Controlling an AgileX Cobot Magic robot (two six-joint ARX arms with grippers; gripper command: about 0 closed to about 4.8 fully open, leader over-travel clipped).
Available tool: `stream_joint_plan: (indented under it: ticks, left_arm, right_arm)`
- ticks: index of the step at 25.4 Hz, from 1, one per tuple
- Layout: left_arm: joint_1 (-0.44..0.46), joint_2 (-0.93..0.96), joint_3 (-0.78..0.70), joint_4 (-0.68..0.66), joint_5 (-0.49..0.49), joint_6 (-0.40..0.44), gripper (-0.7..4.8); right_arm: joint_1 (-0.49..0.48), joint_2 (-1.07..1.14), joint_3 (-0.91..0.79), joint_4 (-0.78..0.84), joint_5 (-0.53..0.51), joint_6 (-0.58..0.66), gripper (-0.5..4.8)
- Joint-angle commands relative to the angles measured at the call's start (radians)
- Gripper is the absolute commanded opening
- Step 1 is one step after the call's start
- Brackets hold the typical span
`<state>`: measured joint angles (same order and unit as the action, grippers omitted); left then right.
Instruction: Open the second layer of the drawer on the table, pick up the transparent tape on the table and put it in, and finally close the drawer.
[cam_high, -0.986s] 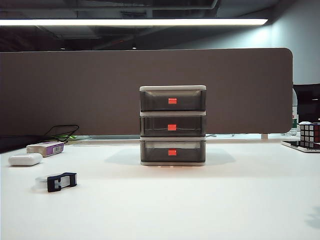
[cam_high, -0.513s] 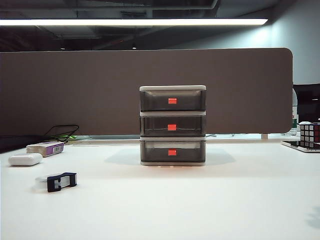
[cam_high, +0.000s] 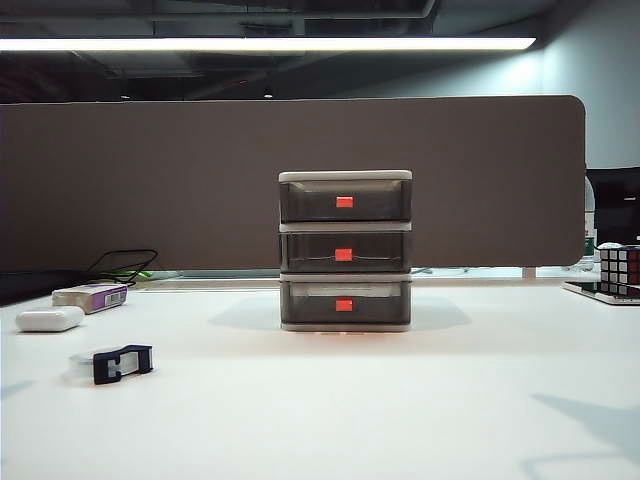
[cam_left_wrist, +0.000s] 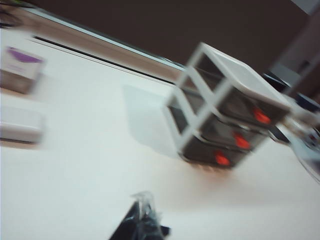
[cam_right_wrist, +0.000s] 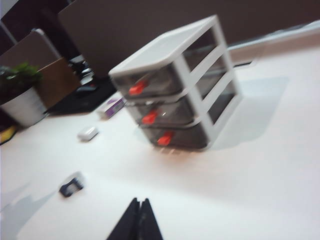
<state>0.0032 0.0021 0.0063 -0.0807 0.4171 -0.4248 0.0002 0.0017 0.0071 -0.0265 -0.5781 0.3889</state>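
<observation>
Exterior view: drawer unit (cam_high: 345, 250) stands upright at mid-table, all three tiers pushed in.
Second layer: middle drawer (cam_high: 345, 250), shut flush, its red tab (cam_high: 344, 254) facing the camera.
Tape: clear roll in a black cutter (cam_high: 112, 363), lying on the table (cam_high: 400, 400) well apart from the unit, toward the left side.
Neighbours: white oval case (cam_high: 50, 319) and purple-and-white box (cam_high: 92, 296) farther back on the left; cube puzzle (cam_high: 620, 270) at the far right edge.
Left gripper (cam_left_wrist: 141, 227): fingers together, empty, hovering above the table; a clear piece shows on its fingertips in a blurred wrist view.
Right gripper (cam_right_wrist: 137, 225): fingers pressed together, empty, aimed toward the unit from a distance.
Step in hand: none begun; both arms appear to be approaching.
Next move: likely a gripper must open, reach the middle tab and pull straight out.
</observation>
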Motion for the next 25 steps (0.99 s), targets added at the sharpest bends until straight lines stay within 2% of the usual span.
stream_joint_plan:
  ticks: [1, 2, 4, 6, 8, 10, 12, 16, 20, 25]
  left_arm:
    - [-0.084, 0.000, 0.002, 0.003, 0.006, -0.020, -0.01]
    - [-0.114, 0.000, 0.002, 0.006, 0.006, -0.015, -0.01]
    - [-0.262, 0.001, 0.002, 0.003, -0.032, 0.036, -0.01]
    - [-0.333, 0.001, 0.002, 0.003, -0.076, 0.036, -0.01]
    - [-0.415, 0.001, 0.002, 0.003, -0.150, 0.037, -0.01]
    - [-0.531, 0.001, 0.001, 0.003, -0.277, 0.071, -0.01]
    - [-0.595, 0.002, 0.001, 0.003, -0.350, 0.094, -0.01]
    - [-0.676, 0.027, 0.001, 0.012, -0.466, 0.104, -0.01]
    - [-0.688, 0.079, 0.001, 0.060, -0.485, 0.104, -0.01]
    - [-0.688, 0.253, 0.001, 0.285, -0.485, 0.130, -0.01]
  right_arm:
    - [0.032, -0.001, -0.006, -0.007, -0.013, 0.003, -0.04]
    - [0.044, -0.001, -0.006, -0.007, -0.012, 0.004, -0.04]
    - [0.084, -0.001, -0.006, -0.007, -0.012, 0.003, -0.04]
    - [0.104, -0.001, -0.006, -0.007, 0.002, 0.003, -0.05]
    - [0.126, -0.001, -0.006, -0.007, 0.029, 0.003, -0.05]
    - [0.158, 0.000, -0.003, -0.006, 0.077, 0.003, -0.05]
    - [0.180, 0.000, -0.003, -0.006, 0.097, 0.003, -0.05]
    - [0.221, 0.001, -0.001, -0.006, 0.119, 0.003, -0.05]
    - [0.253, 0.001, 0.012, -0.007, 0.177, -0.005, -0.05]
    - [0.283, 0.002, 0.060, -0.045, 0.256, -0.034, -0.05]
